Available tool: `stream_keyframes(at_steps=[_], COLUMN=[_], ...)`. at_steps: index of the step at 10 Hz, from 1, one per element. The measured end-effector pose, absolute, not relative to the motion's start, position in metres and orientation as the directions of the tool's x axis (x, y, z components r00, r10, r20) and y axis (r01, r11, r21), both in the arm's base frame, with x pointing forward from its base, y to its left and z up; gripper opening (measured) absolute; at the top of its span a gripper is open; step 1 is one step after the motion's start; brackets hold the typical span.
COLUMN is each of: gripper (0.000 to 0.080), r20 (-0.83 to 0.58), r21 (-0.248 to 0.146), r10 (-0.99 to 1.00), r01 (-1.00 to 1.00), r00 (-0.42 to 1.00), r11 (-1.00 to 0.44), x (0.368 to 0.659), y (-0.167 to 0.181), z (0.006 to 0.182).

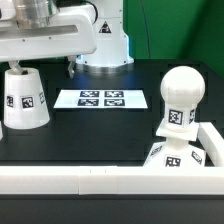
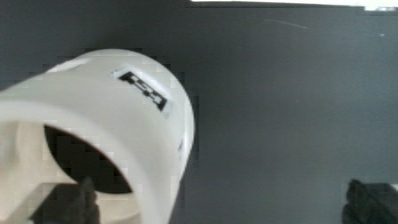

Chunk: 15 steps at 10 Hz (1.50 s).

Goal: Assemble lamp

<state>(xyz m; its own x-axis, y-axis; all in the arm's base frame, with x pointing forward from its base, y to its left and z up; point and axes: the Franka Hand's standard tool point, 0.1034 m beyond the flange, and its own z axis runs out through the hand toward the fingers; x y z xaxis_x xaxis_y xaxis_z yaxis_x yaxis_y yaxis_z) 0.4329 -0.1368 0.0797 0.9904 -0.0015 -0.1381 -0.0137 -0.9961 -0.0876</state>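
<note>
The white tapered shade [image 1: 24, 97] stands on the black table at the exterior view's left, tag facing the camera. My gripper [image 1: 18, 64] hangs just above its top. In the wrist view the shade [image 2: 111, 105] fills the left side with its dark opening showing. My gripper [image 2: 221, 205] is open and holds nothing. One dark fingertip [image 2: 71, 202] is over the shade's opening and the other [image 2: 370, 200] is over bare table, so the shade's wall lies between them. The round-headed bulb [image 1: 181, 98] stands upright on the base [image 1: 176, 158] at the exterior view's right.
The marker board [image 1: 100, 99] lies flat behind the middle of the table. A long white rail [image 1: 90, 181] runs along the front edge and turns up at the right beside the base. The arm's white pedestal [image 1: 102, 45] stands at the back.
</note>
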Motion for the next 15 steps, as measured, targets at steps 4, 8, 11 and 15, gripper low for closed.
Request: stream_keyframes(at_steps=[4,8,11,15], gripper=[0.0271,0.0046,0.0046,0.0047], r20=[-0.14,-0.137,-0.136,-0.158], r21=[-0.089,-0.09,-0.091,-0.143], r10=[0.004,0.008,0.013,-0.098], r01=[-0.009,-0.004,0.001,-0.121], r00=[0.99,0.991,0.991,0.982], r11=[-0.996,-0.996,-0.996,-0.982], x=[0.434,0.436,0.447,0.485], y=[-0.135,-0.133,-0.116,-0.042], z=[0.08,0.081,0.085,0.116])
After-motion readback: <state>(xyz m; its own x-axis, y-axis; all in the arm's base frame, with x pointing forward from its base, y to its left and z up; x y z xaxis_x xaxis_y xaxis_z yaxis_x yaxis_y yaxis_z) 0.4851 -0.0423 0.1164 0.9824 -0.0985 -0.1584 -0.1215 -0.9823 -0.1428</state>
